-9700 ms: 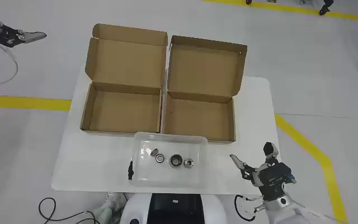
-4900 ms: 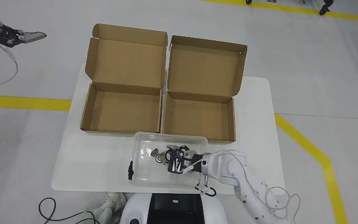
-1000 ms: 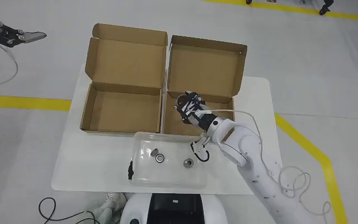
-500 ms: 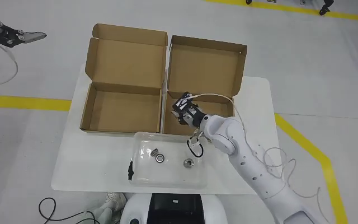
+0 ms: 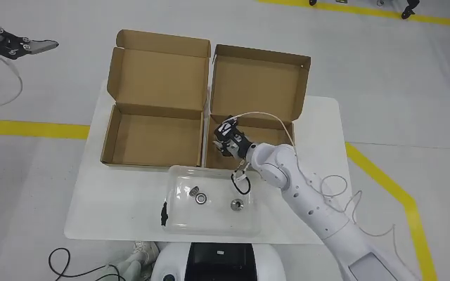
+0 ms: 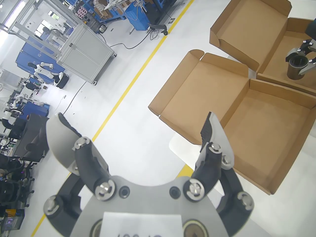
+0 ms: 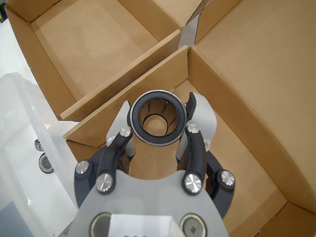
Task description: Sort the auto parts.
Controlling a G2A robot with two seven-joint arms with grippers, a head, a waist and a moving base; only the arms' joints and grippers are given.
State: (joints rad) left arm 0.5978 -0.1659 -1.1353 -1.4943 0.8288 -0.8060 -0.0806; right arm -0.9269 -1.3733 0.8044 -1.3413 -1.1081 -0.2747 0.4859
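My right gripper (image 5: 226, 133) is shut on a dark cylindrical bearing (image 7: 135, 124), held upright with its bore open to the right wrist view. It hangs over the right cardboard box (image 5: 267, 151), close to the wall shared with the left cardboard box (image 5: 151, 139). The left wrist view shows the same bearing (image 6: 297, 69) held above that box's floor. A clear plastic tray (image 5: 211, 171) at the table's front holds three small metal parts, among them a bearing ring (image 5: 202, 198) and a part (image 5: 237, 204). My left gripper (image 6: 134, 127) is open and empty, off the table beyond the left box.
Both boxes stand open with lids folded back, their floors bare. White table (image 5: 320, 175) shows beside the right box. A cable loops from the right arm over the tray's back rim (image 5: 242, 184). Yellow floor lines run on both sides of the table.
The right gripper took the bearing out of the tray and carried it over the right box. In the last second it shifted left toward the shared wall.
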